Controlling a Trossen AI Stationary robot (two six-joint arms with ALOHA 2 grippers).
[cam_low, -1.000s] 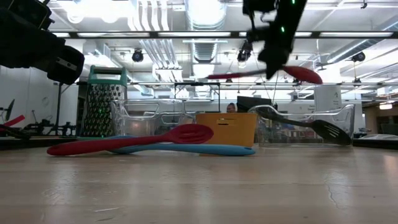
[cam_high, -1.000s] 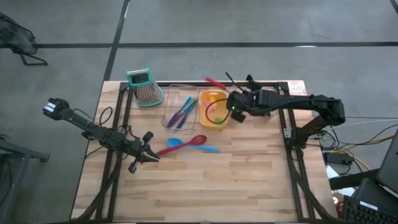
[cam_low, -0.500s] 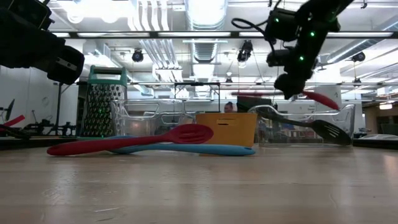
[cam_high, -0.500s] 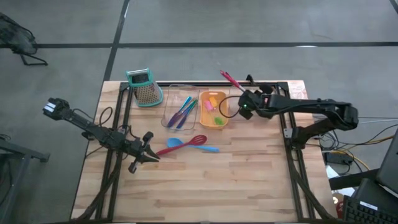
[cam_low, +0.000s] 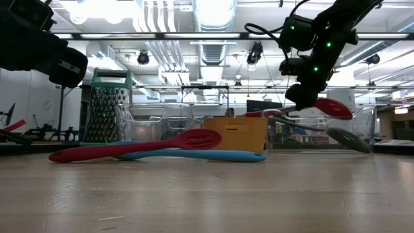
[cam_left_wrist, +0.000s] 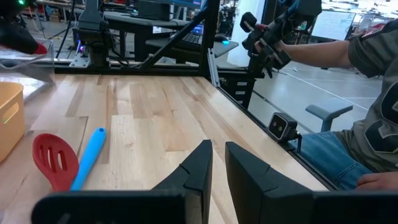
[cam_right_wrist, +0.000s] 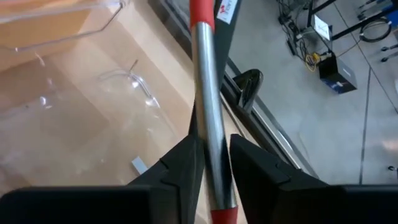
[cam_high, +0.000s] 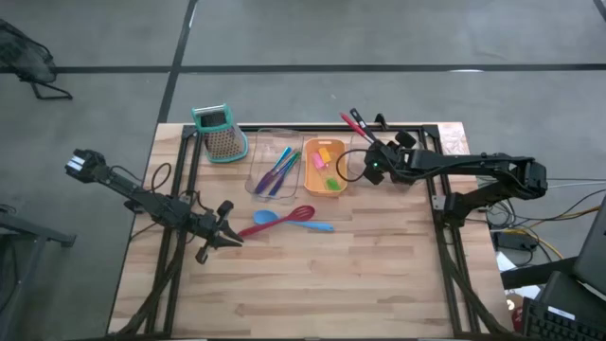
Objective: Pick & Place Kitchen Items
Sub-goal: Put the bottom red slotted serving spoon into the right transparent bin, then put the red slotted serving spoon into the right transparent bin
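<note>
My right gripper point(cam_high: 372, 163) is shut on a red spoon with a metal shaft point(cam_high: 354, 122), over the far right of the table. Under it a black spoon point(cam_low: 349, 138) lies in a clear tray point(cam_low: 362, 116). A red slotted spatula point(cam_high: 295, 216) and a blue spoon point(cam_high: 268, 219) lie crossed on the table's middle. Thin blue, purple and green sticks point(cam_high: 276, 170) lie in another clear tray point(cam_high: 260, 137). Small pink and green pieces point(cam_high: 329, 175) sit in the orange tray point(cam_high: 306, 169). My left gripper point(cam_high: 230, 242) waits near the left, slightly open, holding nothing. My right gripper pinches the red spoon's metal shaft point(cam_right_wrist: 207, 134) between its two fingers, nearer to one of the red ends. The fingers slant down from the table's right side and lie across the shaft. The spoon is lifted clear, roughly level, with its red bowl point(cam_low: 334, 108) above the clear tray.
A teal-topped metal grater point(cam_high: 220, 133) stands at the far left. Bare wood stretches across the near half of the table point(cam_high: 312, 284). A seated person point(cam_left_wrist: 367, 68) shows beyond the table's edge in the left wrist view.
My right gripper has carried the red spoon from above the orange tray toward the table's right edge and down. The spoon has sunk from high up to just above the clear tray with the black spoon. In the high view its far end has swung rightward.
</note>
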